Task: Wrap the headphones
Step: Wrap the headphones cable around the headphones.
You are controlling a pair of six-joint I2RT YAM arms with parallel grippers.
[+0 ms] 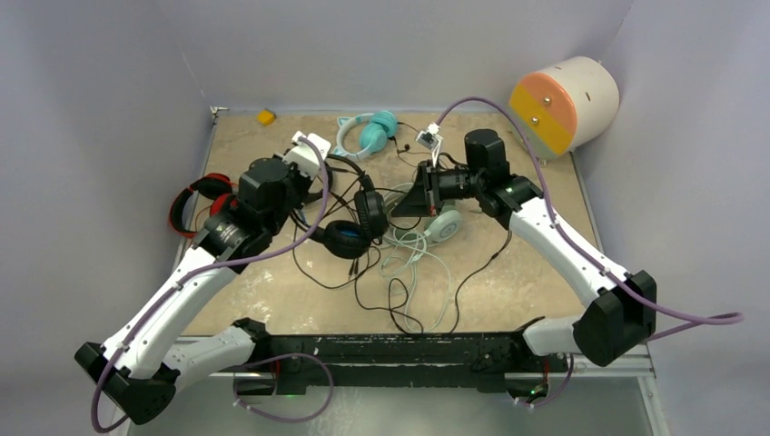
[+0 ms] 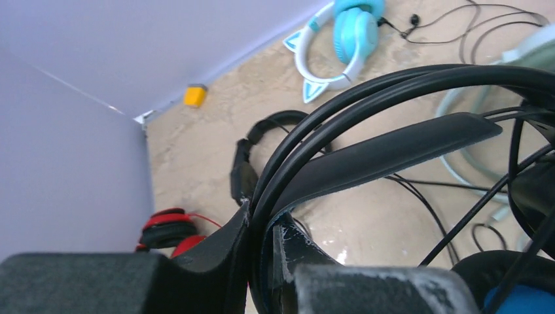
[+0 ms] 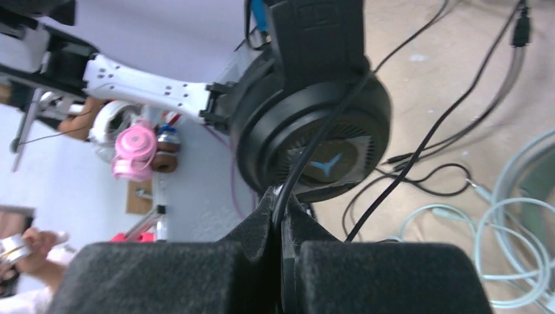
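Over the tan bench (image 1: 263, 292), my left claw (image 1: 313, 177) was at the band of the black headset (image 1: 350, 234). My right claw (image 1: 399, 204) faced it from the other side, high over a tangle of black cable (image 1: 399, 313) and pale cord. Red headphones (image 1: 192, 202) lay at the left edge, a teal cat-eared pair (image 1: 368, 133) at the back, and a mint-green pair (image 1: 443, 224) just beside my right wrist. A cream drum (image 1: 567, 100) sat at the far right corner.

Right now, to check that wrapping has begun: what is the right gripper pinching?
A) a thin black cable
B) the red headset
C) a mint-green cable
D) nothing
A: the right wrist view shows the right gripper shut on a thin black cable running across the black earcup.
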